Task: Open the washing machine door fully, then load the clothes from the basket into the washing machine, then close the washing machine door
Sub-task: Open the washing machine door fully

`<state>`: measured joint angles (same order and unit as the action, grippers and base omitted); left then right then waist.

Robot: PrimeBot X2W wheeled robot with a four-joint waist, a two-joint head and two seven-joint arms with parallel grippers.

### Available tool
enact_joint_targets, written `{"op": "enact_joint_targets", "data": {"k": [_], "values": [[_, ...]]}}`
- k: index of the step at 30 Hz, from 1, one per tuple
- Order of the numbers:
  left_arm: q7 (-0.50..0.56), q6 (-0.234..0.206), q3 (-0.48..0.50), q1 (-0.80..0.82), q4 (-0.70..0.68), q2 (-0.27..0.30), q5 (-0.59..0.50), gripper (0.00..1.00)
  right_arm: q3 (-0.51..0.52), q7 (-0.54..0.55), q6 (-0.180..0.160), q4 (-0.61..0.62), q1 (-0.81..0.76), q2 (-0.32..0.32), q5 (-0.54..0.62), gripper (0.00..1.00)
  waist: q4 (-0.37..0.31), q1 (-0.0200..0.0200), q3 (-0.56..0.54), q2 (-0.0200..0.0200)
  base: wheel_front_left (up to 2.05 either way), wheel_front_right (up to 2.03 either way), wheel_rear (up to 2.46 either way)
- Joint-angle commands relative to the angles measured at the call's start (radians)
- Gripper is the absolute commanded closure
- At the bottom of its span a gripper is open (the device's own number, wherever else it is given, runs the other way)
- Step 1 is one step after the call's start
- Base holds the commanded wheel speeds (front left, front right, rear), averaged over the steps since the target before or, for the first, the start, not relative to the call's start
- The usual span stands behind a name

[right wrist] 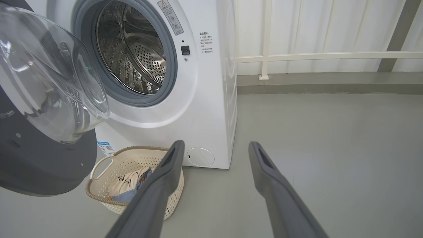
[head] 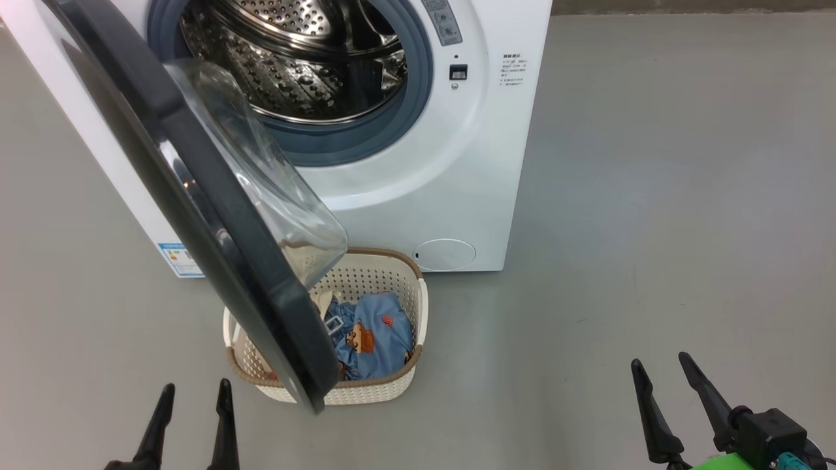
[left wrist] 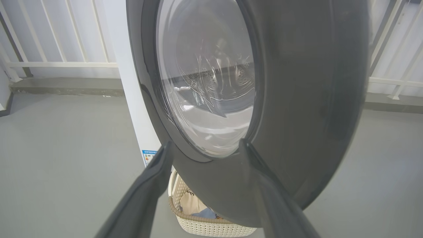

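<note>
The white washing machine (head: 470,163) stands with its steel drum (head: 294,59) exposed. The washing machine door (head: 215,215) is swung out toward me, its glass bowl hanging over the basket (head: 405,274) on the floor in front. In the basket lie the clothes: a blue bear-print garment (head: 375,333) and a cream garment with black lettering (right wrist: 127,183). My left gripper (head: 196,386) is open, low at the left, close to the door's outer face (left wrist: 297,99). My right gripper (head: 659,360) is open over bare floor to the right, empty.
Grey floor (head: 653,196) spreads right of the machine. A white railing (right wrist: 330,56) and a low kerb (right wrist: 330,82) run behind. The door's lower edge (head: 313,398) overhangs the basket's left half. A round white flap (head: 445,253) sits low on the machine front.
</note>
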<state>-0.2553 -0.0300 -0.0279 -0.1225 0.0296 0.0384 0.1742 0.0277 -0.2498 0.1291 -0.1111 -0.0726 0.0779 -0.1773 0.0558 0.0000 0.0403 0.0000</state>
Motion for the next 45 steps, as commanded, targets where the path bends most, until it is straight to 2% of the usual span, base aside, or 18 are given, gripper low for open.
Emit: {"op": "enact_joint_targets", "data": {"k": [1, 6, 7, 8, 9, 15, 21, 25, 30, 36, 40, 45], "values": [[-0.006, 0.004, 0.030, 0.043, -0.029, 0.012, -0.006, 0.00, -0.027, -0.012, 0.002, 0.023, 0.040, 0.006, 0.009, 0.00, 0.000, 0.0000, 0.000, 0.0000, 0.00, 0.00, 0.00], [-0.006, 0.009, 0.033, 0.046, -0.027, 0.012, -0.005, 0.00, -0.026, -0.012, 0.002, 0.021, 0.039, 0.007, 0.009, 0.00, 0.001, 0.0000, 0.000, 0.0000, 0.00, 0.00, 0.00], [-0.006, 0.012, 0.034, 0.047, -0.026, 0.012, -0.002, 0.51, -0.026, -0.012, 0.002, 0.019, 0.039, 0.007, 0.008, 0.00, 0.001, 0.0000, 0.000, 0.0000, 0.00, 0.00, 0.00], [-0.006, 0.014, 0.033, 0.048, -0.025, 0.012, 0.003, 0.85, -0.027, -0.012, 0.002, 0.017, 0.038, 0.007, 0.008, 0.00, 0.001, 0.0000, -0.002, 0.0000, 0.00, 0.00, 0.00], [-0.006, 0.018, 0.033, 0.048, -0.024, 0.012, 0.005, 1.00, -0.026, -0.012, 0.002, 0.015, 0.038, 0.006, 0.007, 0.00, 0.001, 0.0000, -0.003, 0.0000, 0.00, 0.00, 0.00], [-0.006, 0.028, 0.062, 0.073, -0.092, 0.012, 0.008, 1.00, -0.022, -0.012, 0.002, 0.006, 0.036, 0.003, 0.001, 0.00, 0.008, 0.0000, -0.007, 0.0000, 0.00, 0.00, 0.00], [-0.006, 0.067, 0.102, 0.151, -0.296, 0.012, -0.006, 1.00, -0.021, -0.012, 0.002, 0.000, 0.032, -0.003, -0.004, 0.00, 0.017, 0.0000, -0.011, 0.0000, 0.00, 0.00, 0.00], [-0.006, 0.101, 0.083, 0.199, -0.397, 0.015, -0.024, 1.00, -0.019, -0.012, 0.002, -0.001, 0.035, -0.006, -0.006, 0.00, 0.018, 0.0000, -0.010, 0.0000, 0.00, 0.00, 0.00], [-0.006, 0.142, -0.051, 0.289, -0.493, 0.027, -0.053, 1.00, -0.013, -0.012, 0.002, -0.008, 0.036, -0.008, -0.008, 0.00, 0.019, 0.0000, -0.016, 0.0000, 0.00, 0.00, 0.00], [-0.003, 0.156, -0.262, 0.345, -0.547, 0.031, -0.052, 1.00, -0.016, -0.012, 0.002, -0.011, 0.033, -0.011, -0.007, 0.00, 0.010, 0.0000, -0.019, 0.0000, 0.00, 0.00, 0.00], [0.011, 0.158, -0.386, 0.336, -0.515, 0.029, -0.035, 1.00, -0.015, -0.012, 0.002, -0.013, 0.035, -0.012, -0.009, 0.00, 0.005, 0.0000, -0.013, 0.0000, 0.00, 0.00, 0.00], [0.011, 0.159, -0.483, 0.315, -0.418, 0.024, -0.020, 1.00, -0.015, -0.012, 0.002, -0.032, 0.040, -0.011, -0.005, 0.00, 0.005, 0.0000, -0.003, 0.0000, 0.00, 0.00, 0.00]]}}
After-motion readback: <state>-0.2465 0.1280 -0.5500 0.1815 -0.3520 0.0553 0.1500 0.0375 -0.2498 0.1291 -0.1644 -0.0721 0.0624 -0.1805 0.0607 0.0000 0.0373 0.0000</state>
